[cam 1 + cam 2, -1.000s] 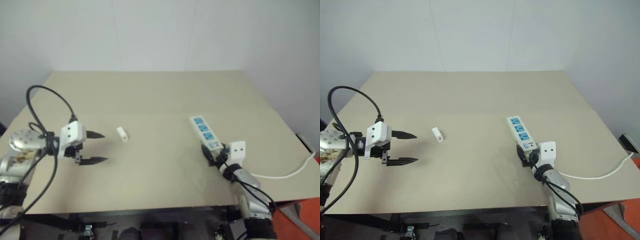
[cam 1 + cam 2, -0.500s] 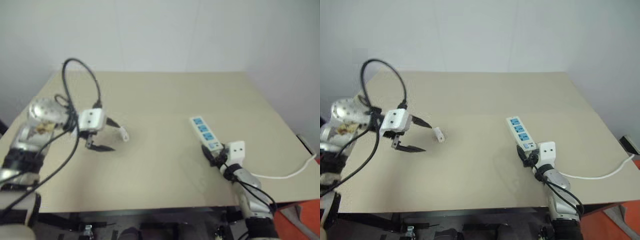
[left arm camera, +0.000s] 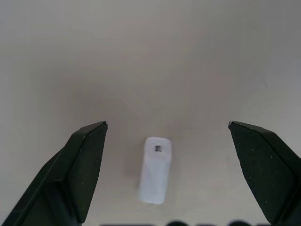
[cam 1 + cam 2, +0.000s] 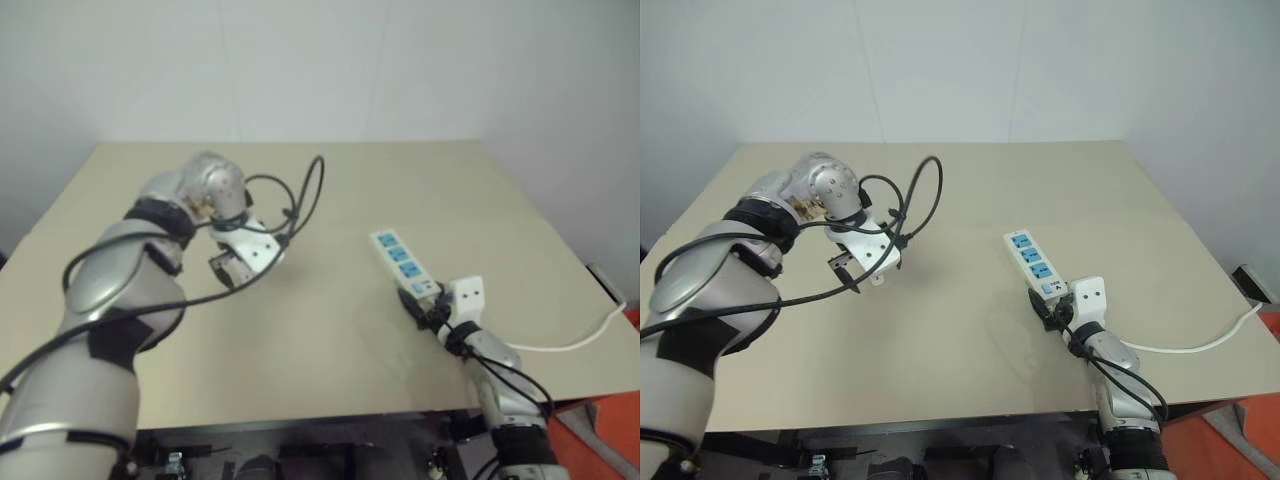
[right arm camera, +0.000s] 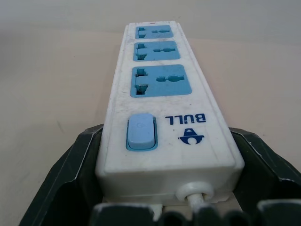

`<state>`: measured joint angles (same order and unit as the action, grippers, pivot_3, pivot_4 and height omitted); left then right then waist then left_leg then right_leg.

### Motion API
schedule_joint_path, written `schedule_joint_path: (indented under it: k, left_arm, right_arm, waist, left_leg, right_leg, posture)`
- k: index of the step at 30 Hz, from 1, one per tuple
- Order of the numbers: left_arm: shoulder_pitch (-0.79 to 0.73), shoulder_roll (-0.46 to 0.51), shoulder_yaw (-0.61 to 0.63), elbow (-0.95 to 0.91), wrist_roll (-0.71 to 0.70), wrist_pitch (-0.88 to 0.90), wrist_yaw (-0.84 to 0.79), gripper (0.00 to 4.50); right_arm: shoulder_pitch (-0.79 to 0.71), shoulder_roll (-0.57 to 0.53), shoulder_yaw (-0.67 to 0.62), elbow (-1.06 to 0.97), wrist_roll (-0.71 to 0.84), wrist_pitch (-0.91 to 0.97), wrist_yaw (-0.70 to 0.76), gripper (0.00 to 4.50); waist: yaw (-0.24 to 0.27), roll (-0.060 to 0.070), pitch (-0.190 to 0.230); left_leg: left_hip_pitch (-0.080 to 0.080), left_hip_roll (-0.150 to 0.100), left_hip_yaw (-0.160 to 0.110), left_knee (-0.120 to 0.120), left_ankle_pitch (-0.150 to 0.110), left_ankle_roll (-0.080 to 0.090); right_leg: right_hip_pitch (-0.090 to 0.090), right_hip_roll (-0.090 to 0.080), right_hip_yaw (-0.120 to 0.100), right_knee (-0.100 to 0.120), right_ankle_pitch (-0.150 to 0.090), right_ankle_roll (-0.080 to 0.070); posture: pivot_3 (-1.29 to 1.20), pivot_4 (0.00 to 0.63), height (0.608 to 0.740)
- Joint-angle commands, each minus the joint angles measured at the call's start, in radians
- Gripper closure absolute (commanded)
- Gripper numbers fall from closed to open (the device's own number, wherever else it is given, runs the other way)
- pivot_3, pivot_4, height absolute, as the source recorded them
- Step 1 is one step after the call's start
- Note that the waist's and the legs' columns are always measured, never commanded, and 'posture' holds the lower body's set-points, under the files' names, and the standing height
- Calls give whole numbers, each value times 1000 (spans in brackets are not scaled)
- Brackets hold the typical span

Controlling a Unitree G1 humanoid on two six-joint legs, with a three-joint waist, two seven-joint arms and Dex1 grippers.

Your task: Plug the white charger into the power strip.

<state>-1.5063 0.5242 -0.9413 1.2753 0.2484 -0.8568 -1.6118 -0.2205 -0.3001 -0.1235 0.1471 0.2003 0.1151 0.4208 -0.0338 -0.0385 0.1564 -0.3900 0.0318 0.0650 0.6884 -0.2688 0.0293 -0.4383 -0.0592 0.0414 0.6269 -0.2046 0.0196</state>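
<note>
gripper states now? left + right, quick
Left gripper: open, jaws on either side of the white charger, nothing held.
Right gripper: shut on the power strip, at its switch end.

Soft, even light is falling from overhead, leaving the tabletop (image 4: 970, 190) bright and free of glare. Under the left hand (image 3: 167, 127) a faint shadow is pooling around the white charger (image 3: 155, 170), whose near end is blurring slightly.

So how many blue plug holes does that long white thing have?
3, in a row along the power strip: one next to the blue switch, one in the middle, one at the far end. None look hidden.
</note>
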Motion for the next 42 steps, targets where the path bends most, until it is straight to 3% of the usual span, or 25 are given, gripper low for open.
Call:
schedule_joint_path:
  k: [1, 16, 42]
  left_arm:
    - [-44, -15, -4, 30, 144, -69, 85, 0]
    - [-21, -57, 5, 85, 484, -16, 477, 0]
    - [35, -78, 87, 105, 571, 8, 498, 0]
  right_arm:
    - [29, -1, 13, -14, -6, 29, -3, 1079]
    - [66, 5, 13, -60, 4, 39, -13, 1079]
    - [96, -9, 12, -86, -4, 53, -35, 1079]
  waist:
    - [1, 0, 0]
    - [14, 0, 0]
    - [19, 0, 0]
  left_leg:
    - [-1, 0, 0, 1, 0, 1]
    - [-2, 0, -1, 6, -2, 3]
    - [-2, 0, 0, 6, -2, 3]
  right_leg:
    - [0, 0, 0, 0, 0, 0]
    - [0, 0, 0, 1, 1, 2]
    - [0, -1, 0, 1, 1, 2]
  posture:
    - [0, 150, 740]
    - [0, 150, 740]
    - [0, 150, 740]
